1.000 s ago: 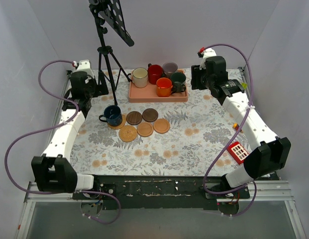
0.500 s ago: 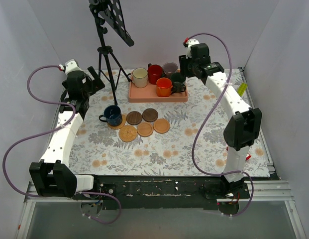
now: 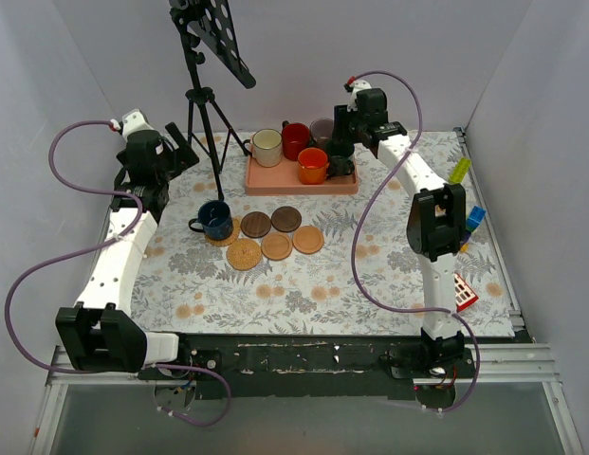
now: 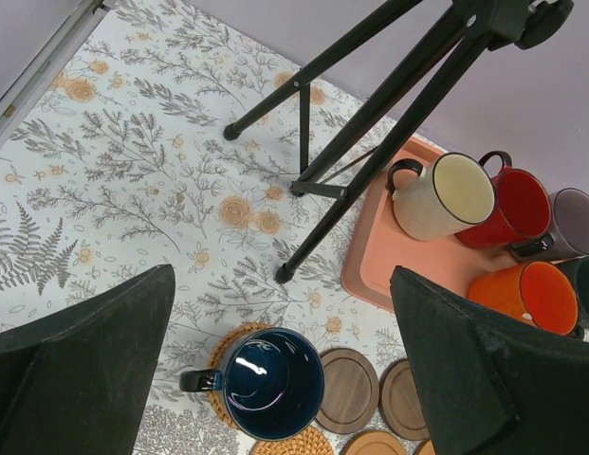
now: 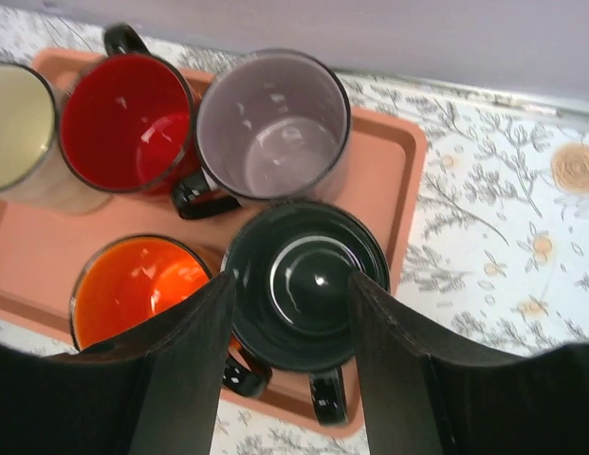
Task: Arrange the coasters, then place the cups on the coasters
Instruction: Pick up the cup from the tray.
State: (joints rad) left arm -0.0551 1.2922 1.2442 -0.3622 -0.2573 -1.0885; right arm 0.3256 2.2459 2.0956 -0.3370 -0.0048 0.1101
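Observation:
The dark green cup (image 5: 308,318) stands at the right front of the pink tray (image 5: 394,204), beside the orange (image 5: 133,289), red (image 5: 123,118), grey-lilac (image 5: 275,118) and cream (image 5: 14,118) cups. My right gripper (image 5: 292,277) is open just above the green cup, one finger over each side of its rim. The navy cup (image 4: 273,382) sits on a woven coaster (image 4: 230,343). Dark brown coasters (image 3: 255,224) (image 3: 286,219), tan ones (image 3: 276,246) (image 3: 307,239) and a woven one (image 3: 244,254) lie next to it. My left gripper (image 4: 283,280) is wide open, high above the navy cup.
A black tripod stand (image 3: 204,104) rises at the back left, one foot (image 4: 285,275) close to the tray's left end. Toy blocks (image 3: 475,218) (image 3: 462,292) lie along the right table edge. Walls enclose the table on three sides.
My right arm has swung left from just right of the tray to over it, ending above the dark green cup. My left gripper has drawn back a little to the left. Both stayed open.

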